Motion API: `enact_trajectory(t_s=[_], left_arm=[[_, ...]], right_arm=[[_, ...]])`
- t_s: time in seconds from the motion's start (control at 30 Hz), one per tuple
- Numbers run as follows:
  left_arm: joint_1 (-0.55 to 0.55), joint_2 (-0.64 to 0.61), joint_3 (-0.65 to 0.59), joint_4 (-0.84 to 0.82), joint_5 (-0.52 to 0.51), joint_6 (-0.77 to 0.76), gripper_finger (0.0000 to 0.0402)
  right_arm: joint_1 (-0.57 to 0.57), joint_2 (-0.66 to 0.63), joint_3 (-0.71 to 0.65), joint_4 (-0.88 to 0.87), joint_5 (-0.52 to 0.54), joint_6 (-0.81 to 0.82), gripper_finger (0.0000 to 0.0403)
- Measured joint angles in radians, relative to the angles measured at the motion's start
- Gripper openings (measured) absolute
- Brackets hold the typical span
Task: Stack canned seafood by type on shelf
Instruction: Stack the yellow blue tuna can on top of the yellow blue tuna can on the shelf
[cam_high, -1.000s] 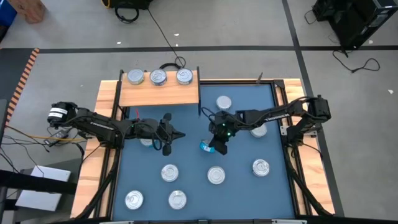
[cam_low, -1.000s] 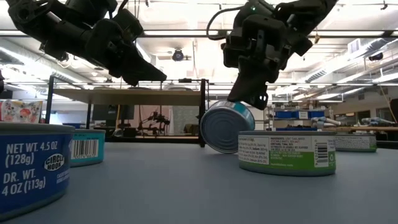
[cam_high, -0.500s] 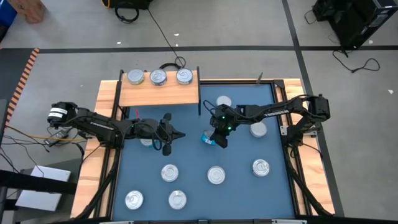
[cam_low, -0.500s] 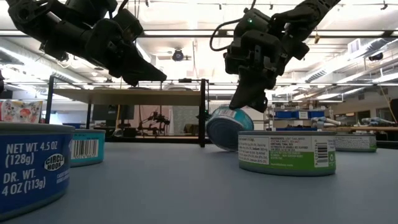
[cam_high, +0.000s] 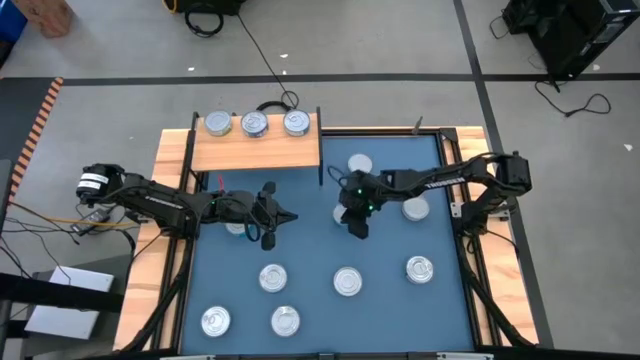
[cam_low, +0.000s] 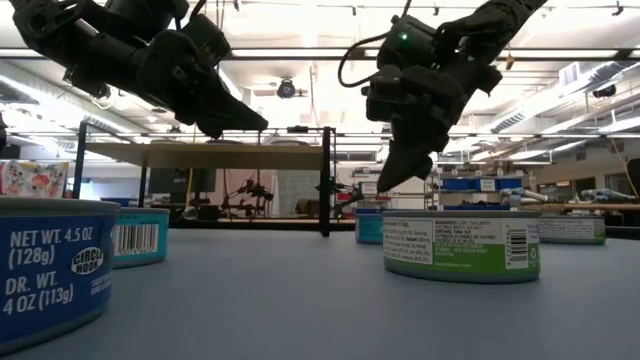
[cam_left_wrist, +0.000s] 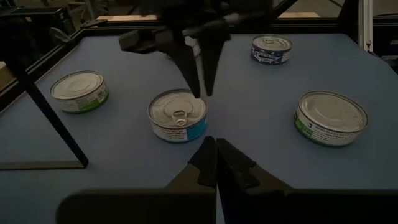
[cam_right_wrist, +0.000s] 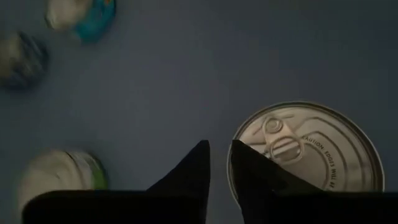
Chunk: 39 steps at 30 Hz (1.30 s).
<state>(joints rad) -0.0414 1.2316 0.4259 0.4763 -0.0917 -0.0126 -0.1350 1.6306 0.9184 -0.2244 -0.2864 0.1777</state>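
From above, we saw three cans (cam_high: 253, 123) on the shelf (cam_high: 255, 148) and others across the blue counter (cam_high: 400, 310). The right end effector (cam_high: 357, 221) hovered mid-counter. In the left wrist view, the left end effector (cam_left_wrist: 216, 163) was pressed together. In the right wrist view, fingers (cam_right_wrist: 189, 171) stood slightly parted over a can (cam_right_wrist: 308, 158), holding nothing.

Blue tabletop (cam_high: 310, 255) carries scattered tins (cam_high: 347, 282); wooden shelf (cam_high: 255, 150) at far-left corner, three tins (cam_high: 255, 124) in row on it.

Shelf (cam_high: 255, 150) front free (tins (cam_high: 252, 123) along back edge)
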Motion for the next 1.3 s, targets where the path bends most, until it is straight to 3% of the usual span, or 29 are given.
enact_trajectory(t_s=[0.2, 0.37, 0.7, 1.07, 1.3], left_arm=[[0.000, 0.000, 0.000, -0.001, 0.000, 0.004, 0.0003], [0.000, 0.000, 0.000, -0.005, 0.000, 0.005, 0.0003], [0.000, 0.000, 0.000, -0.005, 0.000, 0.006, 0.0003], [0.000, 0.000, 0.000, -0.005, 0.000, 0.008, 0.0003], [0.000, 0.000, 0.000, -0.004, 0.000, 0.008, 0.0003]], right_arm=[[0.142, 0.000, 0.000, -0.050, 0.346, -0.278, 0.0123], [0.234, 0.002, -0.002, -0.048, 0.519, -0.410, 0.0132], [0.252, 0.003, -0.056, -0.040, 0.603, -0.446, 0.0115], [0.249, 0.004, -0.113, 0.001, 0.600, -0.505, 0.0107], [0.237, 0.004, -0.113, 0.007, 0.586, -0.543, 0.0073]])
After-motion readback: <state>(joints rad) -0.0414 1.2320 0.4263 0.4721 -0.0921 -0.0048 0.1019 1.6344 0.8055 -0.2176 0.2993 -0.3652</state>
